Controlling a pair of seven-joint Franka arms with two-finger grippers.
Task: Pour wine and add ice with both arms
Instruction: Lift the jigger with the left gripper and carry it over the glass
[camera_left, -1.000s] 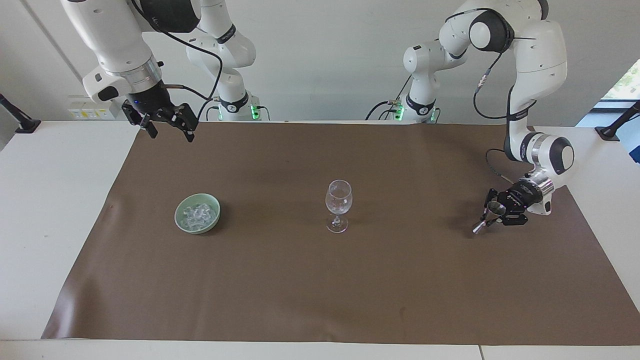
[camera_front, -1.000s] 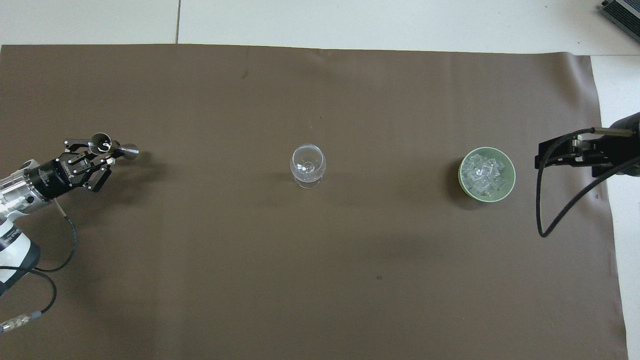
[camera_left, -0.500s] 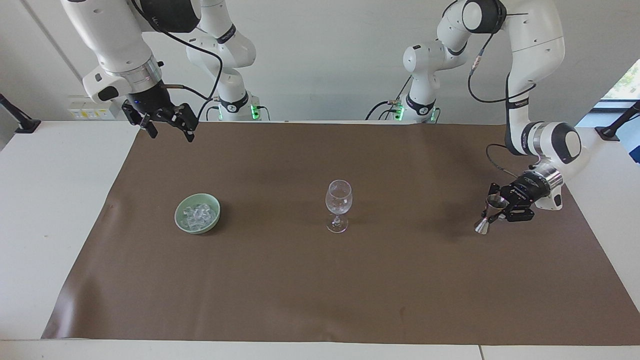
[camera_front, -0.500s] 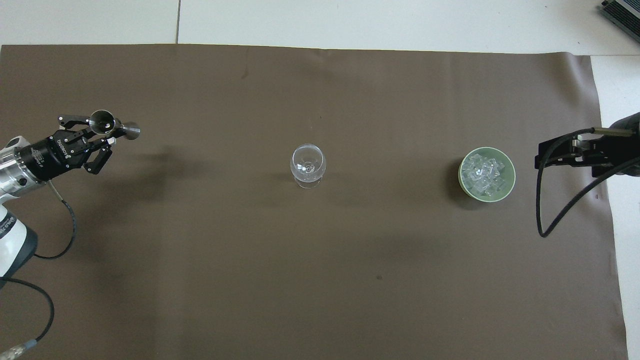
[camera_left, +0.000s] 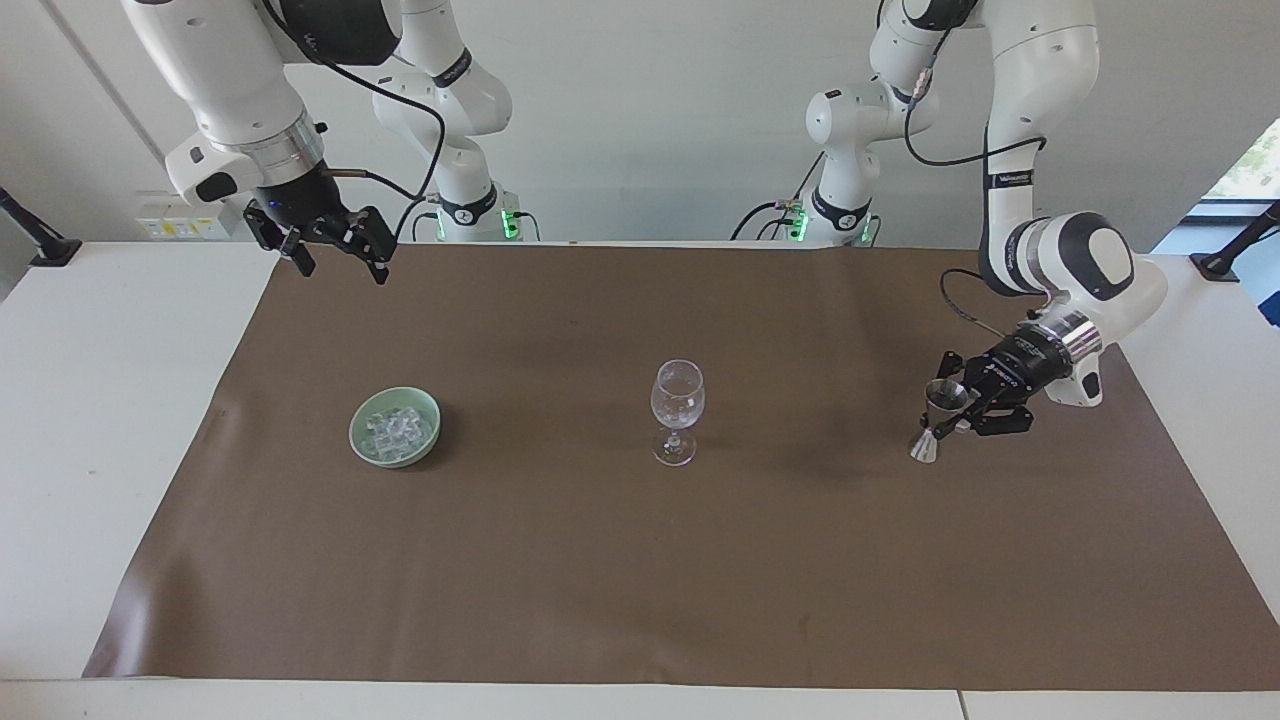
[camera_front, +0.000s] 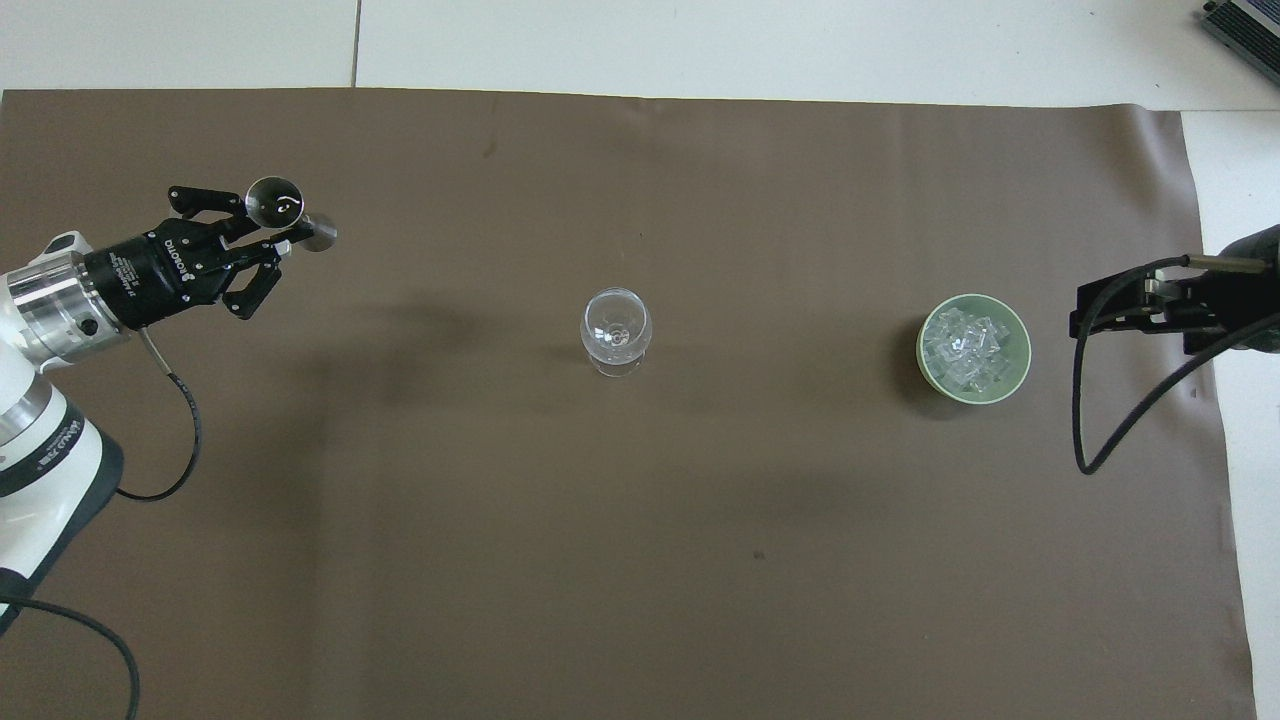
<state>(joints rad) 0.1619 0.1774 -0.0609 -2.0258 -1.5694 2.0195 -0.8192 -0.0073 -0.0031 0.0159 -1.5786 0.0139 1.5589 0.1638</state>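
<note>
One wine glass (camera_left: 677, 411) mid-mat (camera_left: 600, 590); one green bowl (camera_left: 395, 427), ice (camera_left: 396, 428) heaped inside; left gripper (camera_left: 957, 418) clamps one steel jigger (camera_left: 935, 420) above mat; right gripper (camera_left: 335, 250) waits aloft, jaws wide.

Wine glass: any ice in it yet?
No, the wine glass holds no cubes; the ice is all heaped in the green bowl.

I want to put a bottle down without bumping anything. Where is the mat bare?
The brown mat is bare along the whole strip farther from the robots than the wine glass, and between the glass and the green bowl of ice. It is crowded at the left arm's end, where the left gripper holds a metal jigger.
</note>
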